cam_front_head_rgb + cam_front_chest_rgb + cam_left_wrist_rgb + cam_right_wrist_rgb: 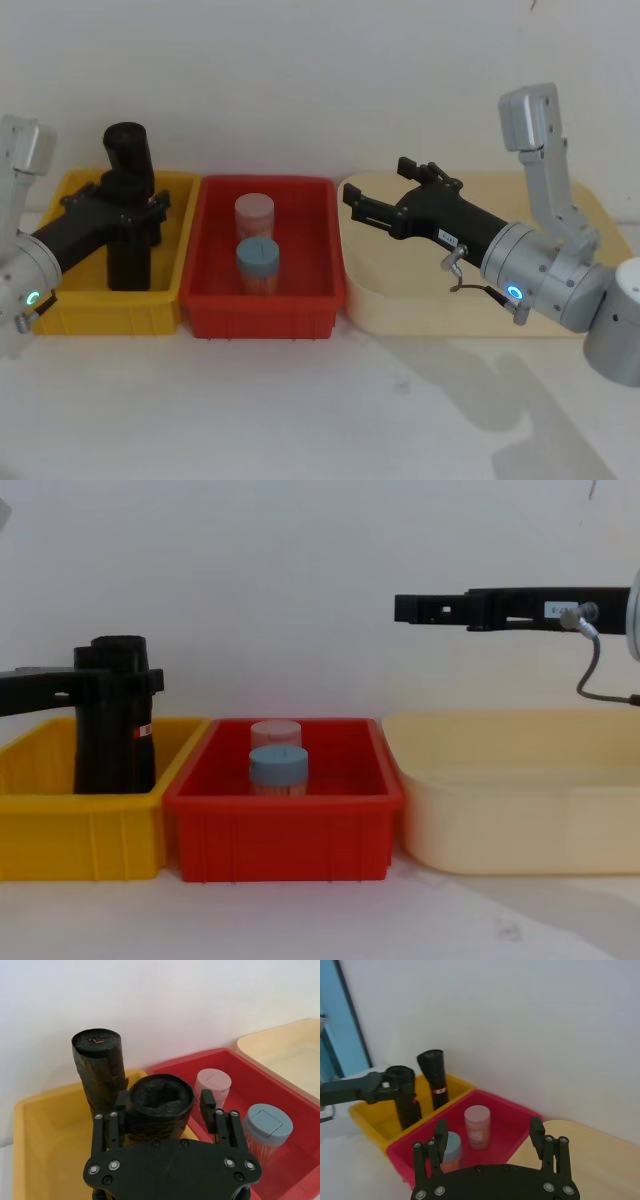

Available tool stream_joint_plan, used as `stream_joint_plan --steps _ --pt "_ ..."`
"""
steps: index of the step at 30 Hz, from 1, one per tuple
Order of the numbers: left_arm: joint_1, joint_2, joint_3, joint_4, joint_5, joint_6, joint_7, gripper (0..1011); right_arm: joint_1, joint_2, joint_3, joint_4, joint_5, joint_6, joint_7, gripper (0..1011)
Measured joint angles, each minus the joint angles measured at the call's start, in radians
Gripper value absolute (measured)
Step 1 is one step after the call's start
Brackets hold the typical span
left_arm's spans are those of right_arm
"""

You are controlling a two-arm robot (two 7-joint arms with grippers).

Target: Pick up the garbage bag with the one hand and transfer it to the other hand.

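Standing upright in the yellow bin (70, 305), at the robot's left: garbage bag (130, 255), 1 roll, long axis vertical, base hidden behind the bin wall in the chest view.

Relation to end effector: left gripper (165, 1110), on the green-ringed arm, reaches in level and straddles the roll just below its top, so the roll lies directly between the jaws. Jaws apart; 1 finger (123, 1105) touches the roll and a sliver of gap shows at the other. Judged not yet clamped.

Nearer arm: left. Right gripper (352, 203), on the blue-ringed arm, hangs above the cream tray (420, 310), well apart from the roll, jaws apart, tips pointing toward the left arm across the red bin (260, 315).

Appearance: black, cylindrical, sides smooth, film puckered at the top end. Likely firm enough for a side grip.

Not to be confused: 2nd black roll (98, 1067), just behind, standing higher, with a red-and-white band.
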Motion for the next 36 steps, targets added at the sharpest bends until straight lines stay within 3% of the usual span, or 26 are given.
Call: stream_joint_plan --steps 10,18,27,36 --pt "-0.006 -0.003 0.004 0.008 -0.001 -0.005 -0.006 563 -0.011 0.002 0.000 -0.002 0.062 0.016 0.052 1002" --pt "-0.008 -0.003 0.006 0.011 -0.001 -0.007 -0.008 488 -0.005 0.003 -0.022 -0.001 0.075 0.032 0.069 1001" --pt "-0.010 -0.004 0.007 0.012 -0.001 -0.008 -0.010 435 0.033 -0.006 -0.080 0.023 0.035 0.047 0.060 1001" --pt "-0.011 -0.004 0.008 0.013 -0.001 -0.009 -0.011 382 0.090 -0.049 -0.158 0.095 -0.032 0.042 0.037 1001"
